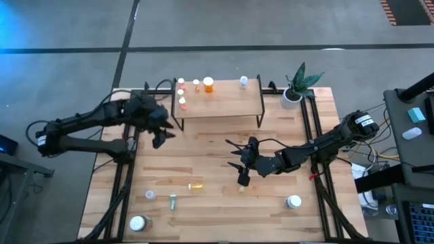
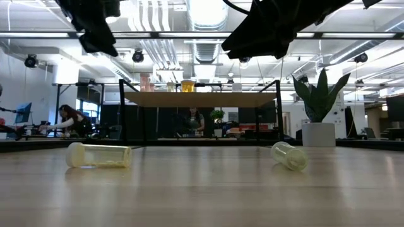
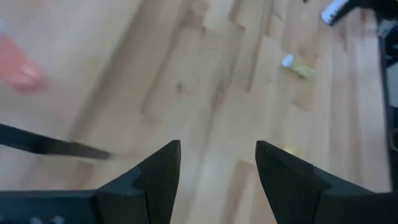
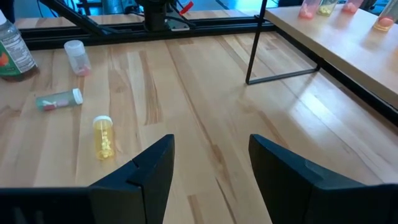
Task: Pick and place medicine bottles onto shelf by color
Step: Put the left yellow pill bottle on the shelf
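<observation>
I'm holding both grippers' fingers apart and empty: left gripper beside the shelf, right gripper hovering mid-desk.

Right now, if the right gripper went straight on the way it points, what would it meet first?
Probably bare table; the open right gripper holds nothing. The yellow bottle lies off to one side and the shelf to the other.

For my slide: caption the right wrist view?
Open right tool over table, yellow bottle lying ahead, shelf beyond.
</observation>
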You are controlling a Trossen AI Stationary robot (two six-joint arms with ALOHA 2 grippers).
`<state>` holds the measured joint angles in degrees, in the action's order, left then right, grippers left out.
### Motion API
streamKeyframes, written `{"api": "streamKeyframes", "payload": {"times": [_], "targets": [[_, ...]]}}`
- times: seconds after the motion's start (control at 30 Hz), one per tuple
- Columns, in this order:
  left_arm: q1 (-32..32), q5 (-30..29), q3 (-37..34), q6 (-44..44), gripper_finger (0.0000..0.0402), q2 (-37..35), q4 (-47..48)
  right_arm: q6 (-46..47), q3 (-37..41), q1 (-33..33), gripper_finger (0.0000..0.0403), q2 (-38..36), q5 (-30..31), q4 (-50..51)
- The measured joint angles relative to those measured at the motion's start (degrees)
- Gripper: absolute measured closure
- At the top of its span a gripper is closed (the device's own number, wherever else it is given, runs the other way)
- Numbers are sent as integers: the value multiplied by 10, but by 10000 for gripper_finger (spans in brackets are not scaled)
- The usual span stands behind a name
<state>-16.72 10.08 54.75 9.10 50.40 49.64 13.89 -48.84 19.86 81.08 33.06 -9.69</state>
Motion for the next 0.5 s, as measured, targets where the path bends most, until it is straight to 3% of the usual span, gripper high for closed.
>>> {"api": "streamKeyframes", "payload": {"times": [0.23,0.5], "targets": [[84,-17,-45,73,210,10,-18,4,0,0,204,0,0,0],[142,-5,-131,123,210,29,-212,5,0,1,204,0,0,1]]}}
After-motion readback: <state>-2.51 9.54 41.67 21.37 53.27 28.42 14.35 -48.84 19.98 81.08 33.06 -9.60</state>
